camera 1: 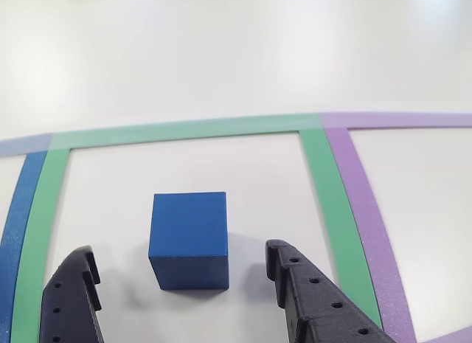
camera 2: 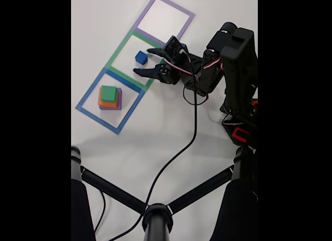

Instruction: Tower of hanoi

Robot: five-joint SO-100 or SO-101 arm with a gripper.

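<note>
Gripper (camera 1: 181, 280) jaws stood wide, flanking the blue cube (camera 1: 189, 240), which sat just ahead inside the green square (camera 1: 184, 129) on the table. Judged step: grasp or release. A grasp would require advancing, then closing.

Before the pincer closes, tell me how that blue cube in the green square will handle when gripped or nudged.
The blue cube looks rigid, with flat faces and sharp edges, so it should sit squarely between the open pincer fingers. It likely slides, not rolls, on the smooth white table. It looks small beside the arm, so probably light.
</note>
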